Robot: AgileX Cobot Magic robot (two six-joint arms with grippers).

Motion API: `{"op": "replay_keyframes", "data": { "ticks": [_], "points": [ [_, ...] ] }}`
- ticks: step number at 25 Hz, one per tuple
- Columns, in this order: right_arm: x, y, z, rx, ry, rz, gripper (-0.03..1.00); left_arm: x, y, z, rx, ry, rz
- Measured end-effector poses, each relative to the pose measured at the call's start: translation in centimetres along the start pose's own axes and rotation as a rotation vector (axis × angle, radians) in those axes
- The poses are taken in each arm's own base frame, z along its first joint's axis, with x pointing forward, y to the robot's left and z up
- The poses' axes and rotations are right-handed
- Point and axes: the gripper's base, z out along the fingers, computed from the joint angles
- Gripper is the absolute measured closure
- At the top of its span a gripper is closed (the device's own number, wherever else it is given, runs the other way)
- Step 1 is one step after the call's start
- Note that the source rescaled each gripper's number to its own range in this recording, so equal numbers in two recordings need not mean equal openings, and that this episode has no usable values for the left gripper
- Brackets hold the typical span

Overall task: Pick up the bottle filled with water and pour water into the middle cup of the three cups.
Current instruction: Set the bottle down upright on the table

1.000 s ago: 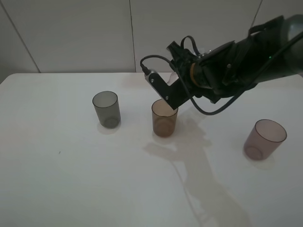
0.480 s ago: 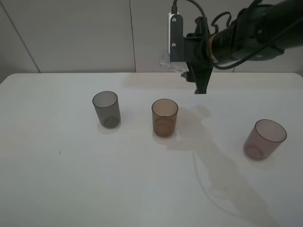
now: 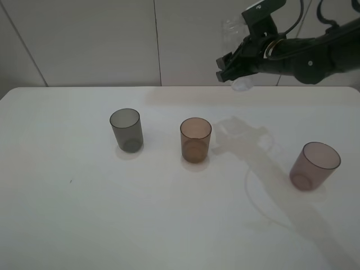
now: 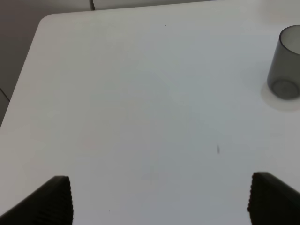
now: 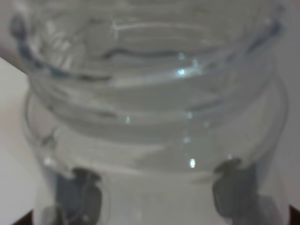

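Gripping the bottle (image 3: 242,84) aloft, right gripper (image 3: 233,63) closed around it, beyond the middle cup (image 3: 196,140), well apart

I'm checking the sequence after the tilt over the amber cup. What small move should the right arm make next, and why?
Probably lower the bottle onto bare table right of the middle cup: the right gripper has lifted it high and away from that cup, so the pour looks finished.
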Motion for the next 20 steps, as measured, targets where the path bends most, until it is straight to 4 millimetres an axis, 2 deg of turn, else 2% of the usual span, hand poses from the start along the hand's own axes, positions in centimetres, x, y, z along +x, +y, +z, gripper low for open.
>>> {"op": "replay_keyframes", "data": {
  "ticks": [9, 14, 20],
  "points": [
    [5.4, 1.0, 1.1, 0.101, -0.066, 0.216, 0.97, 0.0, 0.0, 0.0, 0.0, 0.0, 0.0],
    [7.3, 1.3, 1.7, 0.13, -0.071, 0.245, 0.97, 0.0, 0.0, 0.0, 0.0, 0.0, 0.0],
    [8.6, 1.7, 2.5, 0.137, -0.085, 0.243, 0.97, 0.0, 0.0, 0.0, 0.0, 0.0, 0.0]
  ]
}}
